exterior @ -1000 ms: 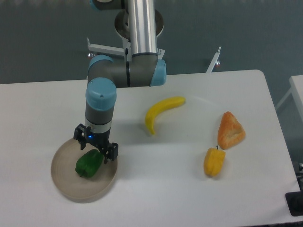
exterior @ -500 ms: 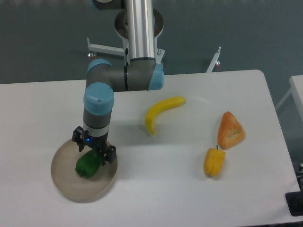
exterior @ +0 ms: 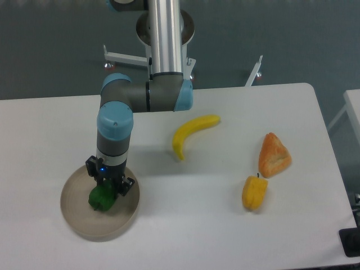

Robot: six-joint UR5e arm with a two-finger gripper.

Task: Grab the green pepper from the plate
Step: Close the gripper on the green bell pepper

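The green pepper [exterior: 100, 197] lies in the middle of the round beige plate [exterior: 75, 220] at the front left of the table. My gripper [exterior: 109, 180] points straight down over it, low inside the plate. It is open, one finger on each side of the pepper's upper right part. The gripper body hides the top of the pepper; only its lower left end shows.
A yellow banana [exterior: 190, 133] lies near the table's middle. At the right are an orange bread-like wedge [exterior: 274, 156] and a yellow-orange pepper [exterior: 254, 192]. The arm's base column [exterior: 165, 34] stands at the back edge.
The gripper has come down and slightly left onto the green pepper, covering more of it. The pepper and plate have stayed in place.
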